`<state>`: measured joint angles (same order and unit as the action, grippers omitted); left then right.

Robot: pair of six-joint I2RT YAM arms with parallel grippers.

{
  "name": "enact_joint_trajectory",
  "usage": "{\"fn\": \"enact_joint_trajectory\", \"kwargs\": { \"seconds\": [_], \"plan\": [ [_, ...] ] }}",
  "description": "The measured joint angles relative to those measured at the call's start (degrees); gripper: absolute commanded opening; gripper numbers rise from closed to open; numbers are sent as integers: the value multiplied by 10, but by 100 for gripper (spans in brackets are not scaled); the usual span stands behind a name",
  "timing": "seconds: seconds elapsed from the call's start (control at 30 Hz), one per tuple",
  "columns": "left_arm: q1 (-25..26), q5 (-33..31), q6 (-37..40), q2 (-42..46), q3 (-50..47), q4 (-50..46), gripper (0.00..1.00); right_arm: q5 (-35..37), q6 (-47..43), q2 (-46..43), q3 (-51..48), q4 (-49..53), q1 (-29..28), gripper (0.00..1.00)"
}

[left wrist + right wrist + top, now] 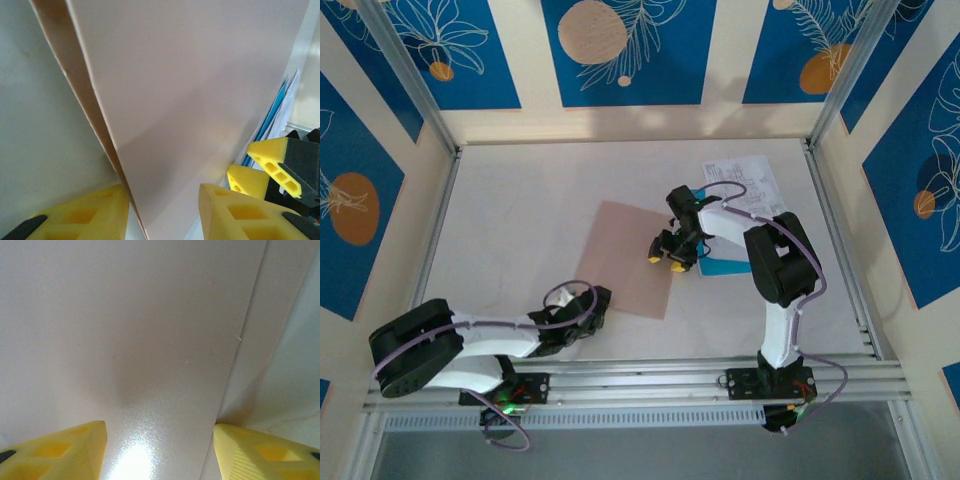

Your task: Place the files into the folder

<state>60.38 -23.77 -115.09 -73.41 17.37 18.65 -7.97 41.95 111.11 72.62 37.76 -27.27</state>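
Observation:
The pinkish-tan folder (633,258) lies flat mid-table. My left gripper (597,301) is at its near left corner. In the left wrist view the folder (190,90) has its top leaf slightly raised off the lower one. Its corner runs between the yellow fingers of my left gripper (160,220), which stand apart on either side. My right gripper (666,262) hovers open at the folder's right edge, over the glossy cover (125,340). Its right fingertip (265,452) is by that edge. The files (738,180), white printed sheets and a cyan one (722,266), lie to the right, partly under the right arm.
Aluminium rails frame the table on the left (438,235), right (842,240) and near side (650,380). Blue-patterned walls close in the back and sides. In the left wrist view the right gripper's yellow fingers (277,165) are close by, with the files' cyan edges (272,115) behind them.

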Motion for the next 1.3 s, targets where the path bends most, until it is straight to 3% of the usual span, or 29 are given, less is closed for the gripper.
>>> {"fn": "enact_joint_trajectory", "kwargs": {
  "seconds": [0.27, 0.53, 1.07, 1.3],
  "plan": [
    [5, -3, -25, 74, 22, -88, 47, -4, 0, 0, 0, 0, 3, 61],
    [5, -9, -31, 46, -2, -81, 46, -4, 0, 0, 0, 0, 4, 61],
    [4, -29, -36, 5, -5, -15, 29, -12, 0, -1, -4, -3, 7, 61],
    [4, -29, -35, -19, -5, 9, 28, -14, 0, -6, -11, -9, 8, 61]
  ]
}}
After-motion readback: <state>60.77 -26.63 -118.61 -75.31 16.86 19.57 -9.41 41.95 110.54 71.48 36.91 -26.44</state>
